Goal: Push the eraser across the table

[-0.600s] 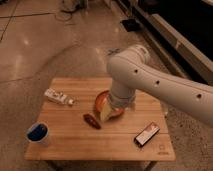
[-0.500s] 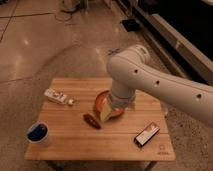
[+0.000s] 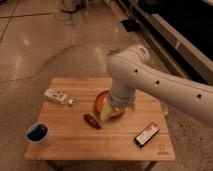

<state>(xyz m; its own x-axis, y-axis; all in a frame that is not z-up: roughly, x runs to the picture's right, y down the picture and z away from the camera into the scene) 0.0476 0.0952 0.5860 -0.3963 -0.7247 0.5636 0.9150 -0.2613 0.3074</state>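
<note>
The eraser (image 3: 146, 134), a flat black-edged block with a red and white face, lies on the front right part of the light wooden slatted table (image 3: 75, 142). My white arm reaches in from the right and bends down over the middle of the table. My gripper (image 3: 112, 111) hangs at its end, high over an orange-brown bowl (image 3: 100, 102), up and to the left of the eraser and apart from it. The arm hides much of the bowl.
A small dark red oblong object (image 3: 91, 120) lies just left of the gripper. A white tube with markings (image 3: 58, 97) lies at the back left. A blue cup (image 3: 38, 133) stands at the front left corner. A polished floor surrounds the table.
</note>
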